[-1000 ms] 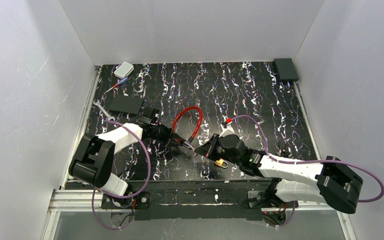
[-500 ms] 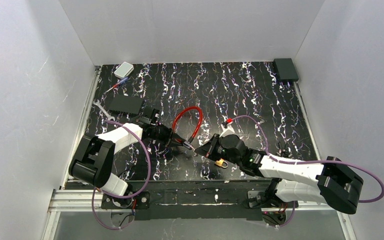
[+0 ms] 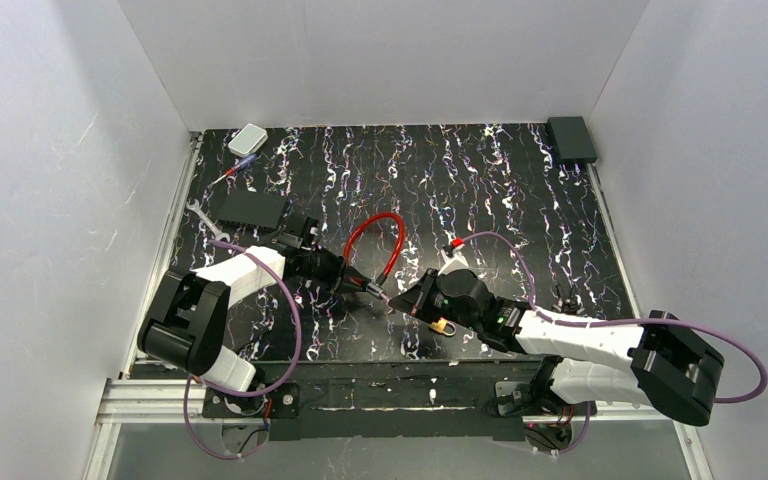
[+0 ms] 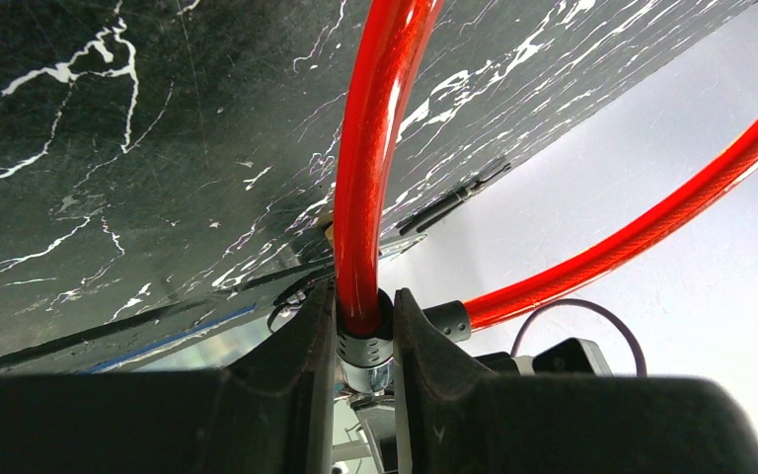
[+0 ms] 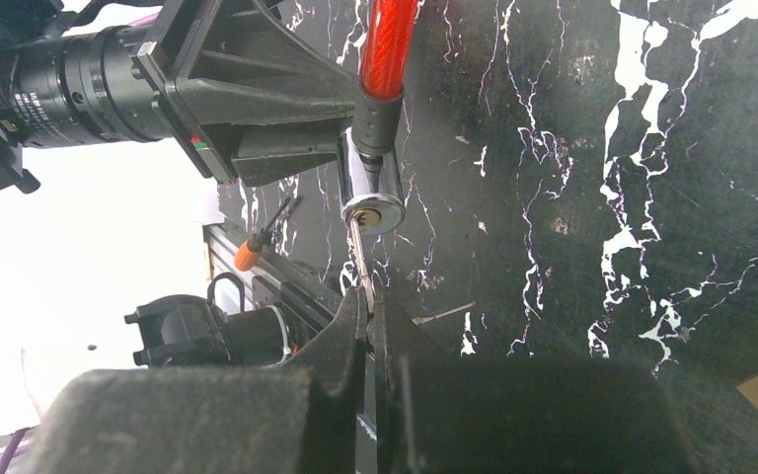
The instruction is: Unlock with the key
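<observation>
top external: left gripper [image 3: 362, 284] and right gripper [image 3: 407, 297] meet tip to tip near the front middle of the table [image 3: 520, 190]. red cable lock [image 3: 398, 236] loops from the left gripper toward the back. brass padlock [image 3: 444, 326] lies on the table just beside the right wrist, on its near side. left wrist: left fingers [image 4: 296, 375] are clenched on the black collar at the cable's end, and the red cable rises straight out between them. a second run of cable crosses the upper right. right wrist: right fingers [image 5: 341, 346] are pinched on the key [image 5: 363, 265], its blade thin and edge-on. lock cylinder [image 5: 375, 197], chrome with a brass face, is held in the left gripper, face turned toward the key. key tip sits at the keyway; cannot tell how deep it has entered.
</observation>
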